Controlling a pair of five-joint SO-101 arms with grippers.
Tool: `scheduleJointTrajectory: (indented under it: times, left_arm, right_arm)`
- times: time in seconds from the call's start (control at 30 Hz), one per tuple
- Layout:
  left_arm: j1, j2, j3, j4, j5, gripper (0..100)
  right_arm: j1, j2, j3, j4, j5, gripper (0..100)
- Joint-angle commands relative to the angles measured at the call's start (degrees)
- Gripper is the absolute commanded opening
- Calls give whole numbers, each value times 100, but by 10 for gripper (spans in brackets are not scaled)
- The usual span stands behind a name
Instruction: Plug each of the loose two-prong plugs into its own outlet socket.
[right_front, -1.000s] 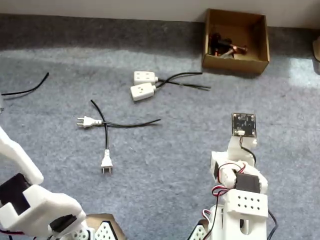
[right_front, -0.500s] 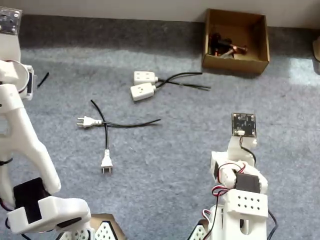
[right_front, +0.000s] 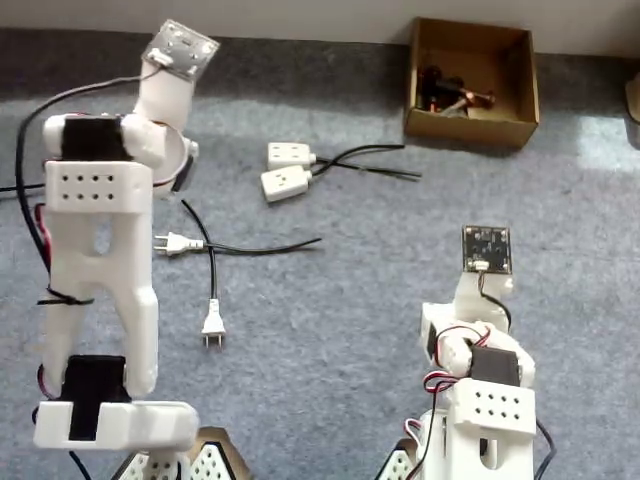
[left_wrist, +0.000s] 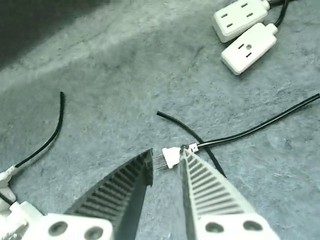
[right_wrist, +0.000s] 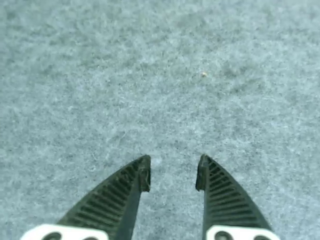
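Our left gripper (left_wrist: 166, 152) hangs half open and holds nothing; one two-prong plug (left_wrist: 171, 157) lies on the carpet (left_wrist: 100, 65) framed between its fingertips. The outlet sockets (left_wrist: 248, 47) lie close together. Our right gripper (right_wrist: 173, 165) gapes empty over carpet

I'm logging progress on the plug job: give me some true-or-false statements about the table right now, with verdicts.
The upper plug and the lower plug both lie loose on the carpet. True.
The left gripper is shut on a plug. False: it is open, the upper plug showing in the gap.
The far socket and the near socket lie side by side, nothing plugged in. True.
The right gripper holds a cord. False: it is open over bare carpet.
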Motion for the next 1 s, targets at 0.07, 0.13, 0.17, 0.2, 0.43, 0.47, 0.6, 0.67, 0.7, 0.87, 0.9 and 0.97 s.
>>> scheduleJointTrajectory:
  times: [0.07, 0.13, 0.17, 0.2, 0.43, 0.47, 0.6, 0.67, 0.7, 0.87, 0.9, 0.97]
  left_arm:
    - [620, -242, 725, -1169, -9, 94]
    - [778, -242, 954, -1486, -26, 95]
    - [866, -233, 1033, -1582, -70, 95]
    - [945, -233, 1103, -1644, -176, 95]
    - [1218, 321, 980, -1670, -1099, 143]
    - [1209, 514, 892, -1679, -1169, 158]
    - [1174, 1323, 505, -1653, -1609, 175]
    - [1174, 1640, 347, -1653, -1960, 175]
    - [1191, 1754, 321, -1653, -2224, 176]
    - [1165, 1991, 295, -1688, -2980, 232]
    - [1156, 1991, 295, -1697, -3051, 239]
    - [1156, 1991, 286, -1864, -3059, 243]
  right_arm:
    - [-57, -119, -22, -145, 70, 154]
    - [-57, -119, -22, -145, 70, 154]
    - [-57, -119, -22, -145, 70, 154]
    - [-57, -119, -22, -145, 70, 154]
    - [-57, -119, -13, -409, 70, 154]
    - [-57, -119, -13, -409, 70, 154]
    - [-57, -119, -13, -409, 70, 154]
    - [-57, -119, -13, -409, 70, 154]
    - [-57, -119, -13, -409, 70, 154]
    - [-75, -119, -4, -418, 70, 154]
    - [-75, -119, -4, -418, 79, 154]
    - [-84, -119, -4, -418, 79, 154]
